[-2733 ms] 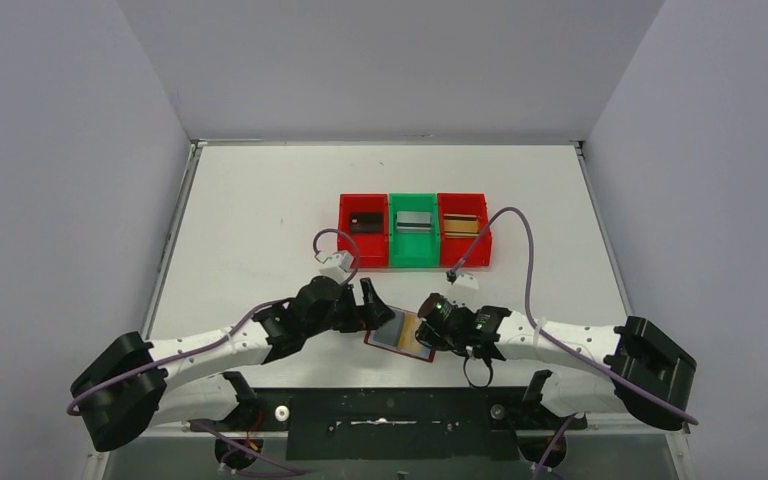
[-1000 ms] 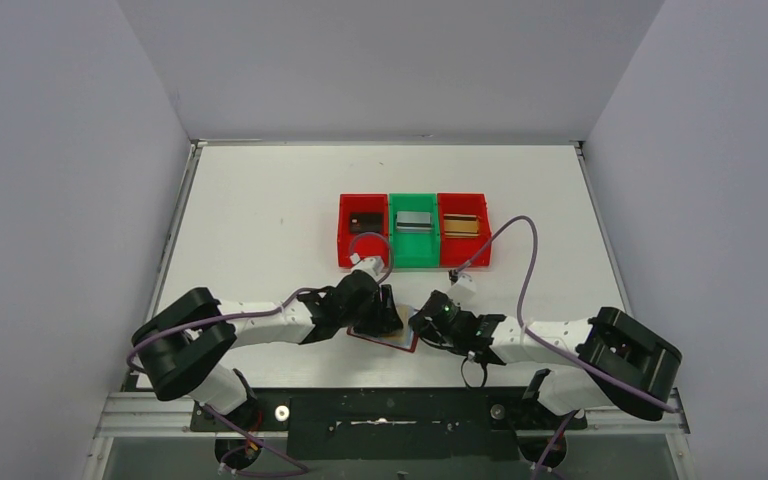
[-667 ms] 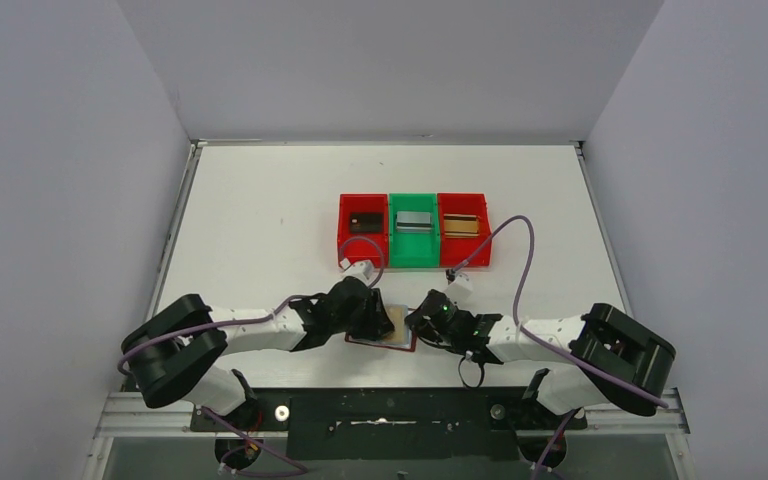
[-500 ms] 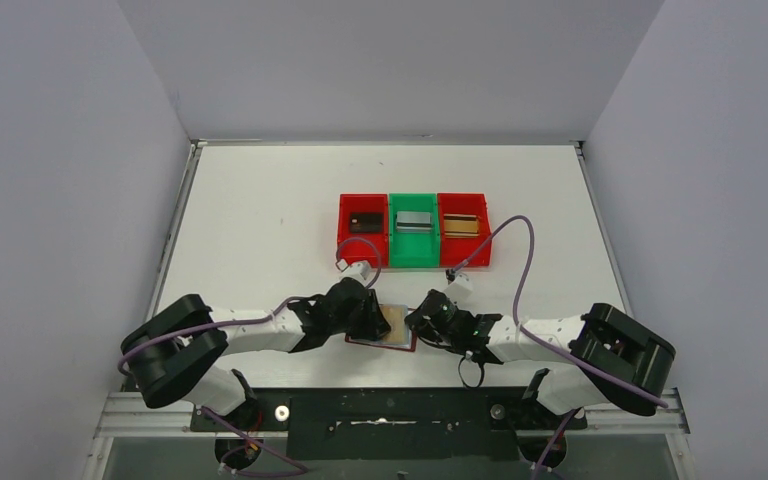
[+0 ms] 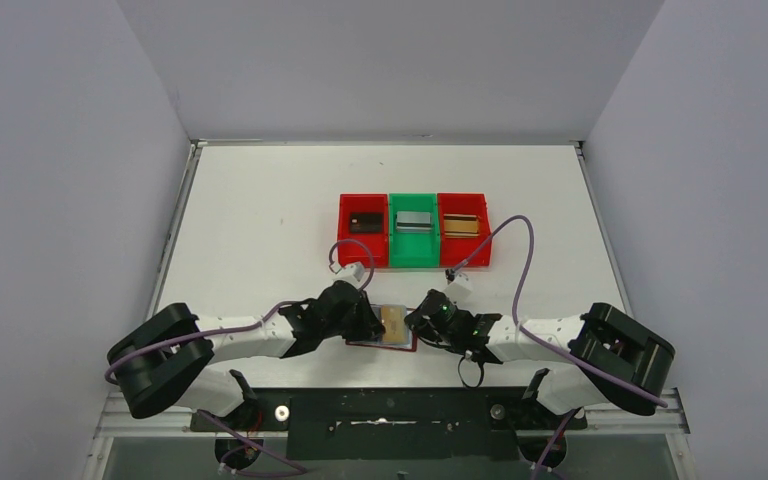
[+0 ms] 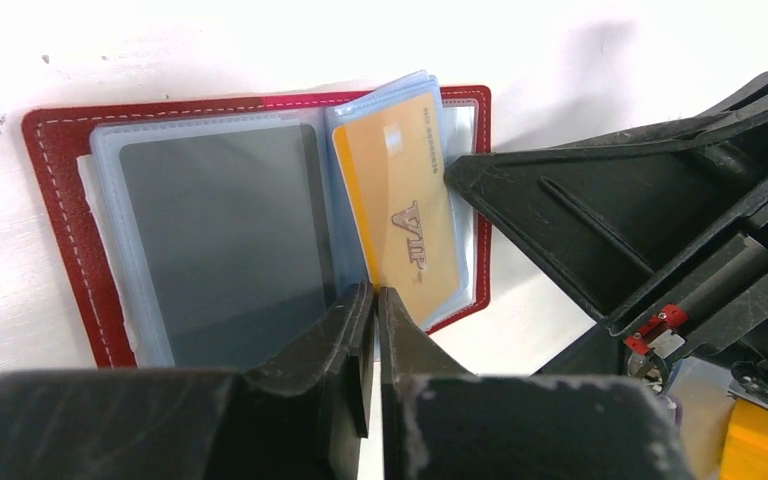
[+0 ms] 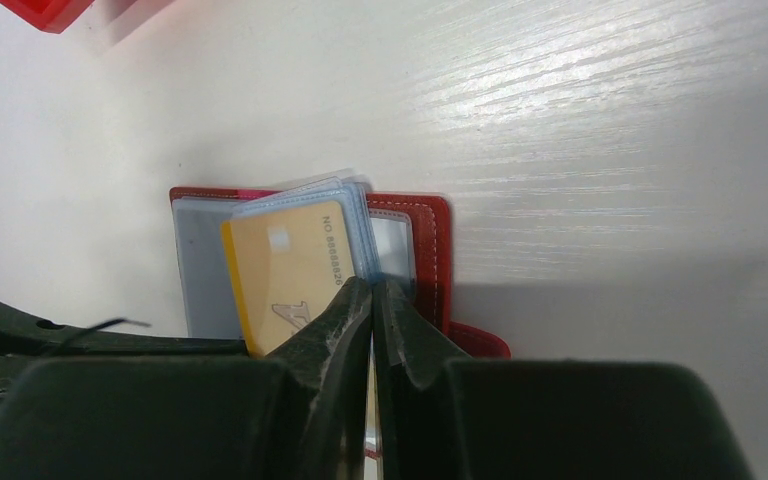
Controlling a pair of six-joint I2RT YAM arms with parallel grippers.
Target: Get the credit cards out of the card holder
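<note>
The dark red card holder [image 5: 381,345] lies open on the table between my two grippers. In the left wrist view its left page [image 6: 220,240] shows grey under clear plastic. A gold credit card [image 6: 410,215] marked VIP sticks partly out of the raised sleeves. My left gripper [image 6: 372,290] is shut on that card's near corner. My right gripper [image 7: 372,285] is shut on the edge of the clear sleeves, beside the gold card [image 7: 290,270] and the red cover [image 7: 430,255]. From above, the left gripper [image 5: 375,325] and right gripper [image 5: 412,322] flank the gold card [image 5: 393,322].
Three bins stand in a row behind the holder: a red bin [image 5: 362,257] with a black card [image 5: 365,222], a green bin [image 5: 413,259] with a silver card [image 5: 414,221], and a red bin [image 5: 465,259] with a gold card [image 5: 463,225]. Purple cables loop over both wrists.
My left gripper has closed its jaws on the gold card's corner and come down a little. The right gripper has closed on the sleeves.
</note>
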